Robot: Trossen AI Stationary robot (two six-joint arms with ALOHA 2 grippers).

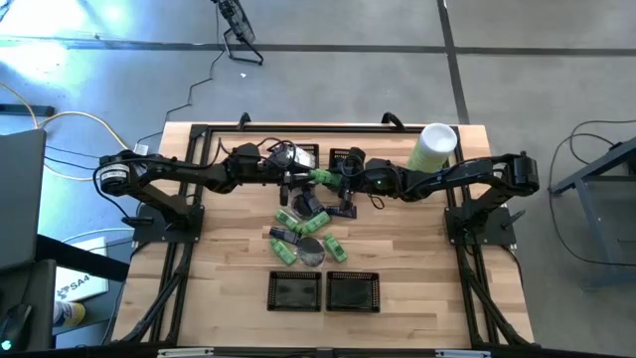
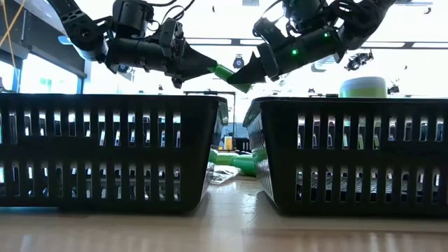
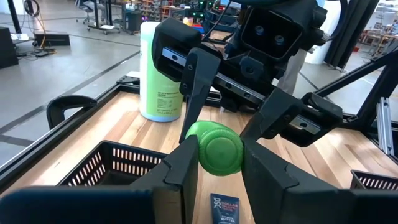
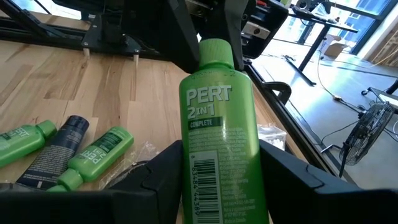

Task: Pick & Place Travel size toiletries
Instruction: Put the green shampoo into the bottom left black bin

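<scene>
Green plastic catches the light mid-air as two robot arms meet above the back of a wooden counter (image 1: 417,259), both holding one bright green bottle (image 1: 320,177) between them. The left gripper (image 3: 219,163) has its fingers pressed against the round cap end of the bottle, one on each side, as its wrist view shows. The right gripper (image 4: 217,177) holds the bottle's body, its fingers set wide to either side of the label, which reads "PERT 2 IN 1 COMPLETE" above a barcode. From table height the bottle shows as a short green bar sloping down to the right between the two dark gripper tips, well above the counter.

Below the hand-off, the other travel size toiletries (image 1: 303,231) lie loosely gathered near the counter's middle: more green bottles, dark blue-black tubes, a grey disc (image 1: 312,249) and crinkly clear wrap. In the right wrist view two small green bottles (image 4: 96,155) lie either side of a dark tube (image 4: 59,149) on the wood.

Two black mesh baskets (image 1: 324,290) sit side by side at the front edge, filling the foreground of the low view. Two more black baskets (image 1: 306,155) sit at the back of the counter under the arms. A tall pale-green cylinder with a white lid (image 1: 431,147) stands upright at the back right corner, well apart from the pile.
</scene>
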